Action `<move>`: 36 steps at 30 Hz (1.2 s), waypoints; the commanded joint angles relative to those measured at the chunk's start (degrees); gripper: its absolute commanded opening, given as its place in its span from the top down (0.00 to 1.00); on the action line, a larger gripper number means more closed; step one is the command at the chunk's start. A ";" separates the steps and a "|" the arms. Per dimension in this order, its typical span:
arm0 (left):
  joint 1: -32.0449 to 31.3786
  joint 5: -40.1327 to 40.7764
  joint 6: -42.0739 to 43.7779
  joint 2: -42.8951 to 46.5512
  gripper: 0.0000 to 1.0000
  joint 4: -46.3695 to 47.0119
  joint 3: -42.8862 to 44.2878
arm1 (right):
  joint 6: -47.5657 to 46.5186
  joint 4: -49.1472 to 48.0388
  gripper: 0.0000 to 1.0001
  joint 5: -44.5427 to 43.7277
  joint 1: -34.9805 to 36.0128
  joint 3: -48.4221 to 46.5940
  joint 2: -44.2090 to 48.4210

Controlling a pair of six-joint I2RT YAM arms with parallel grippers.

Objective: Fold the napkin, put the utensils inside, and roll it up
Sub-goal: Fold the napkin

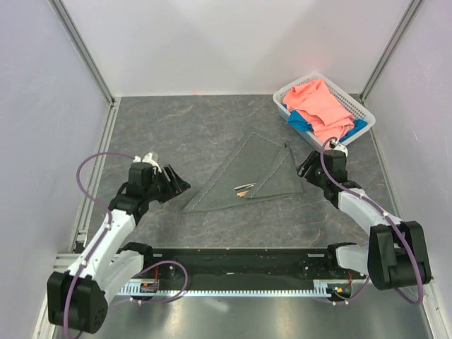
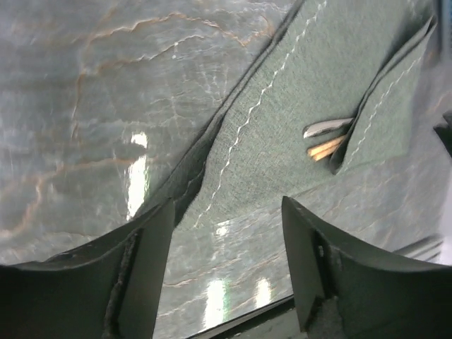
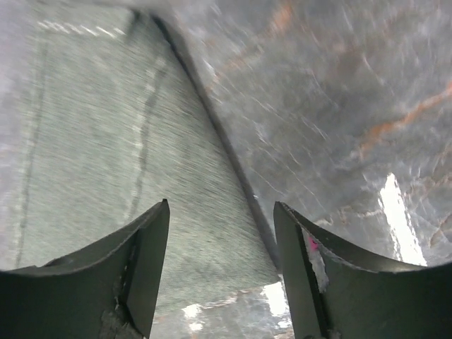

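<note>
The dark grey napkin (image 1: 247, 176) lies folded into a triangle on the table, with a flap turned over its right part. The ends of the silver fork (image 1: 242, 187) and the wooden chopsticks (image 1: 245, 192) stick out from under that flap; the rest of them is hidden. In the left wrist view the napkin (image 2: 311, 92), fork end (image 2: 326, 128) and chopstick ends (image 2: 326, 147) show ahead. My left gripper (image 1: 174, 183) is open and empty, left of the napkin's left corner. My right gripper (image 1: 305, 169) is open and empty above the napkin's right corner (image 3: 106, 141).
A white basket (image 1: 366, 111) at the back right holds a salmon-pink cloth (image 1: 321, 106) over a blue cloth (image 1: 300, 121). Grey walls and metal posts close in the sides and back. A black rail (image 1: 240, 258) runs along the near edge.
</note>
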State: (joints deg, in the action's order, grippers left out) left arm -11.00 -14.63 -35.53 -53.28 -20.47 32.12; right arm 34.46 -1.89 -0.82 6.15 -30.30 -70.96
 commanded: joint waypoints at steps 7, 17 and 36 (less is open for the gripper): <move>0.11 0.31 -22.04 3.01 0.35 7.72 -12.78 | -2.11 -0.39 0.30 4.24 -0.09 -3.01 5.74; 0.11 4.25 -29.32 8.88 0.33 5.71 -18.14 | -1.15 -2.59 0.29 7.23 -0.09 -1.34 6.27; 0.11 10.06 -30.39 17.59 0.29 -6.43 -19.20 | -0.44 -5.49 0.29 10.75 0.00 -1.34 2.49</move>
State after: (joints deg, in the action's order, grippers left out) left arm -11.00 -7.60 -66.15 -36.18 -23.16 11.53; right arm 33.32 -4.38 8.73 6.15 -31.92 -67.96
